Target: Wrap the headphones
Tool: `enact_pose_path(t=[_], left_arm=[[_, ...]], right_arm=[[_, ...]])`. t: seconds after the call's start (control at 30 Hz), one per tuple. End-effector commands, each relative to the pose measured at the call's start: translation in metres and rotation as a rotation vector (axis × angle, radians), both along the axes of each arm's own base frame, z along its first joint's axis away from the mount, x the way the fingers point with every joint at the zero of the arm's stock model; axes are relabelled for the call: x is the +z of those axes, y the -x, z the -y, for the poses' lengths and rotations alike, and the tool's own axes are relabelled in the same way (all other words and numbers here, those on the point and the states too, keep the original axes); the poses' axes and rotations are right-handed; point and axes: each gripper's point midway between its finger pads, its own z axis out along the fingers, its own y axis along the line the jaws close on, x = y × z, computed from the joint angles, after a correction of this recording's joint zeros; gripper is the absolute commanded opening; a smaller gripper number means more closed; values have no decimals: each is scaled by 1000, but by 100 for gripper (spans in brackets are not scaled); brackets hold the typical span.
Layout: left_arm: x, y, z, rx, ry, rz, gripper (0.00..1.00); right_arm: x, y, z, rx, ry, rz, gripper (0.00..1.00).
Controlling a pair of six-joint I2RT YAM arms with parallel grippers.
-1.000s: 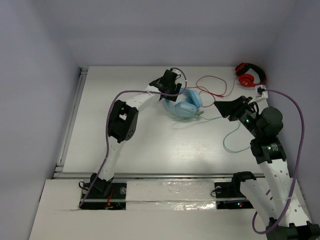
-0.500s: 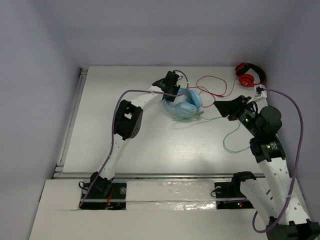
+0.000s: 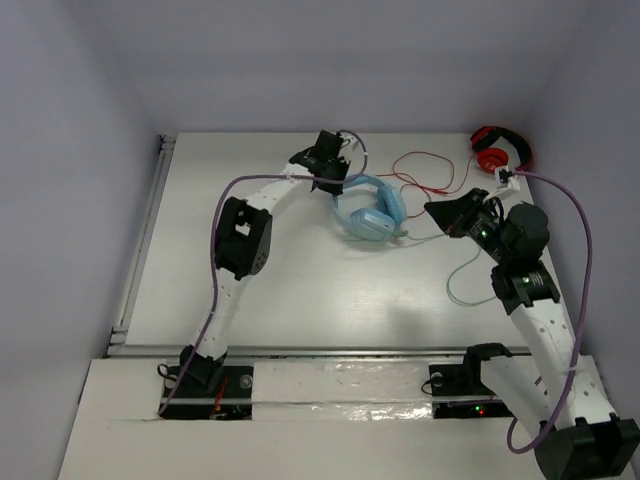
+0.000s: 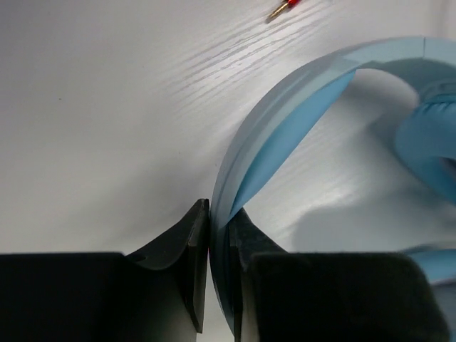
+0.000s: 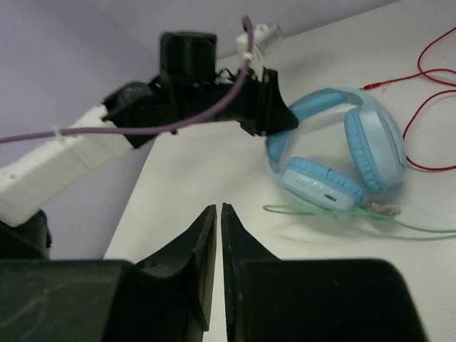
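Note:
The light blue headphones (image 3: 370, 212) lie on the white table, cups to the right and band arching left. My left gripper (image 3: 335, 180) is shut on the band; in the left wrist view both fingers (image 4: 219, 217) clamp its thin edge (image 4: 299, 92). The pale green cable (image 3: 455, 285) trails right from the cups and loops toward the right arm. My right gripper (image 3: 433, 208) hovers right of the cups, its jaws (image 5: 219, 208) nearly together with nothing between them. In the right wrist view the cable (image 5: 399, 222) lies on the table ahead and to the right of those fingertips, below the headphones (image 5: 335, 160).
Small red headphones (image 3: 495, 152) sit at the back right corner. Their red cable (image 3: 425, 170) snakes across the table just behind the blue cups (image 5: 427, 107), and its plug tip (image 4: 285, 7) shows beyond the band. A metal rail (image 3: 150, 240) runs along the table's left edge.
My left gripper has closed on the band. The right gripper's jaws have come together, and that arm has shifted a little farther onto the table.

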Motion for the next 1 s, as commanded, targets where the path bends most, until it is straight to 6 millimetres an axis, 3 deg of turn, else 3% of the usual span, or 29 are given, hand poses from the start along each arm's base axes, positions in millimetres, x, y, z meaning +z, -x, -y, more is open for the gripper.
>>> enact_pose_path(t=[0.0, 0.03, 0.1, 0.13, 0.17, 0.27, 0.37, 0.47, 0.6, 0.7, 0.73, 0.83, 0.87, 0.9, 0.97], left_arm=[[162, 10, 3, -57, 251, 151, 0], [199, 12, -1, -62, 297, 197, 0], [226, 17, -10, -72, 345, 198, 0], [250, 20, -17, -63, 376, 223, 0], [258, 22, -21, -66, 390, 219, 0], [273, 29, -46, -39, 401, 201, 0], [289, 44, -68, -12, 419, 205, 0], [317, 67, -77, -10, 479, 245, 0], [356, 90, -84, -17, 559, 293, 0], [386, 109, -84, -31, 624, 325, 0], [398, 115, -86, -38, 642, 345, 0], [417, 124, -90, -26, 663, 370, 0], [420, 126, -90, -29, 669, 374, 0], [423, 125, -93, -25, 673, 380, 0], [426, 129, -94, -25, 682, 382, 0]], right_arm=[[9, -5, -13, 78, -8, 63, 12], [9, -5, -15, 90, -7, 66, 13], [14, -8, -15, 86, -6, 87, 24], [13, -11, -16, 90, -5, 88, 30], [14, -12, -17, 101, -5, 94, 44], [16, -17, -29, 181, -8, 105, 67], [18, -20, -38, 251, 14, 129, 80], [21, -18, -44, 296, 43, 165, 88], [21, -13, -57, 372, 42, 207, 88], [15, -13, -77, 415, 95, 213, 87], [-4, -10, -94, 460, 118, 151, 87], [-33, -10, -119, 511, 210, 77, 87], [-37, -1, -133, 557, 212, 78, 88], [-33, 0, -138, 567, 188, 101, 88], [-48, 5, -141, 593, 151, 76, 85]])
